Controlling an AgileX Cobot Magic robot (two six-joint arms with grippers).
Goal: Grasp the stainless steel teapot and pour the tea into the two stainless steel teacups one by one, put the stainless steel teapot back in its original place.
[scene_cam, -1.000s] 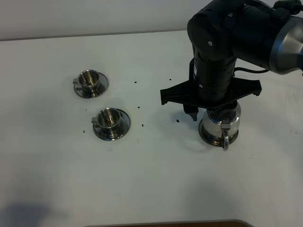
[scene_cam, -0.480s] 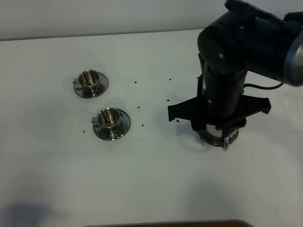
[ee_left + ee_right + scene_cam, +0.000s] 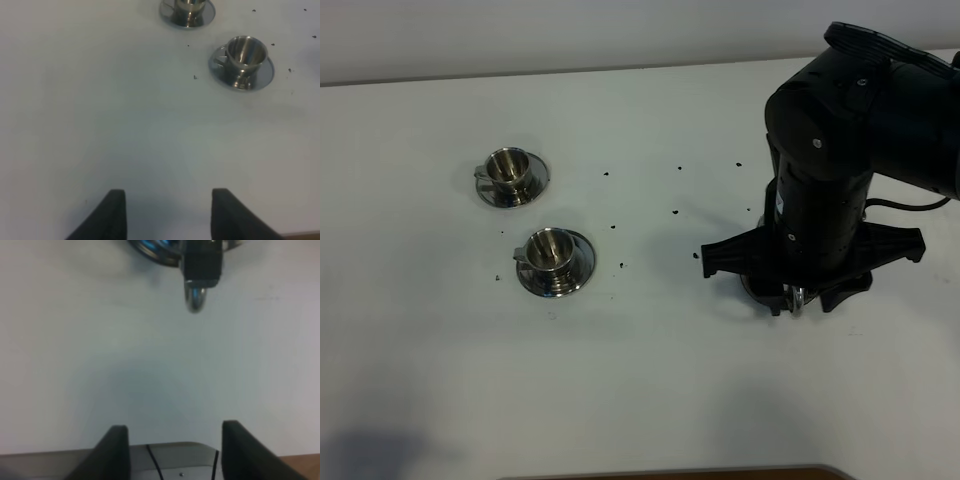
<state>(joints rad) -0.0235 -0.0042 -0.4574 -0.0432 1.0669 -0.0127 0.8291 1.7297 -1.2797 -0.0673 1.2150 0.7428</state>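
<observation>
The stainless steel teapot stands on the white table at the right, almost wholly hidden under my right arm; only its loop handle (image 3: 798, 298) shows, and in the right wrist view the handle (image 3: 196, 296) and a bit of the base show. My right gripper (image 3: 807, 290) (image 3: 175, 452) is open, its fingers either side of the handle's line and apart from it. The two stainless steel teacups on saucers (image 3: 510, 172) (image 3: 553, 257) stand at the left, both also in the left wrist view (image 3: 243, 54) (image 3: 188, 7). My left gripper (image 3: 167, 215) is open and empty. No tea shows.
Small dark specks (image 3: 676, 212) lie scattered on the table between the cups and the teapot. The table's front edge (image 3: 670, 472) runs along the bottom of the high view. The left arm is out of the high view.
My right arm has moved right and down over the teapot, covering its body and lid. The teapot and both cups have not moved.
</observation>
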